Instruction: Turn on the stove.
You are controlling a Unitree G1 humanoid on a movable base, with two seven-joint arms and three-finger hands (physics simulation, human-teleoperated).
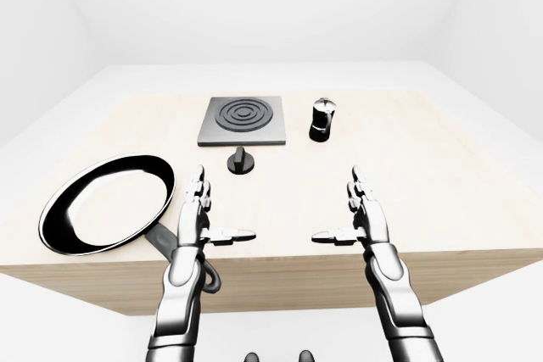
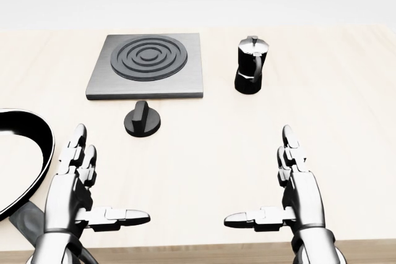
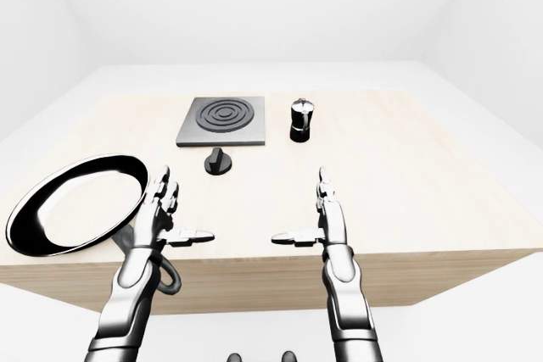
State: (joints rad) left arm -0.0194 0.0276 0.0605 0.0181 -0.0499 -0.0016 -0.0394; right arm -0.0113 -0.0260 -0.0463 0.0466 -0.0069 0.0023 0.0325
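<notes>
Both the left hand (image 2: pixel 77 187) and right hand (image 2: pixel 296 187) are hovering with fingers spread apart over the surface (image 2: pixel 346 122), while the stove (image 2: pixel 148 66) and its knob (image 2: pixel 142 119) are sitting above them in the head view.

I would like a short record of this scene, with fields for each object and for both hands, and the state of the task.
stove plate: dark square, upper middle of head view
knob: black, just below the plate, untouched
moka pot: upright, right of the plate
frying pan: black rim, left on the table
left hand: open, empty
right hand: open, empty
task: not yet started
</notes>
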